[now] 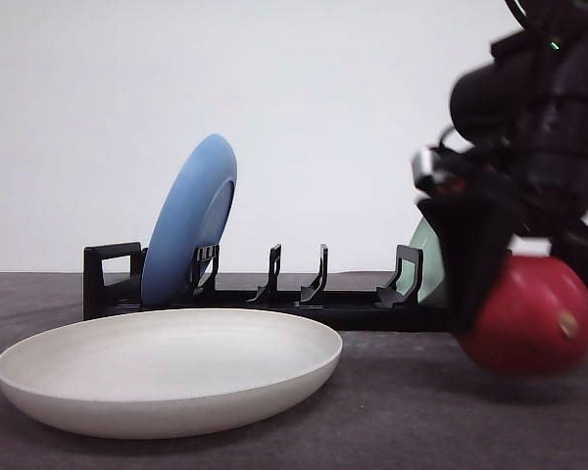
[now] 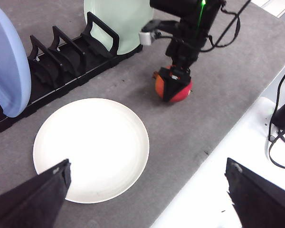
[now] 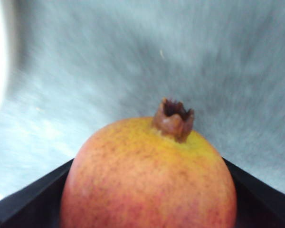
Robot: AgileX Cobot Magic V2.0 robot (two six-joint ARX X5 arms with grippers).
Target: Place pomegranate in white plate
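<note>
The left end effector (image 2: 147, 190) is hovering with its fingers spread wide and empty, off to the side of the white plate (image 1: 167, 370), which is lying flat toward the left side of the surface (image 1: 412, 421), ready to receive the fruit. Behind it, a black rack (image 1: 265, 294) is keeping the blue plate (image 1: 188, 220) upright. At the right, the right end effector (image 1: 529, 294) is clamping the pomegranate (image 1: 534, 318) between its fingers, apparently just above the surface.

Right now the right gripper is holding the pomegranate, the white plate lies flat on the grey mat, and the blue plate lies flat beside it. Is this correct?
Not quite. The blue plate does not lie flat: the front view shows it standing on edge in the black rack. The rest holds: the right gripper holds the pomegranate, and the white plate lies flat on the mat.
</note>
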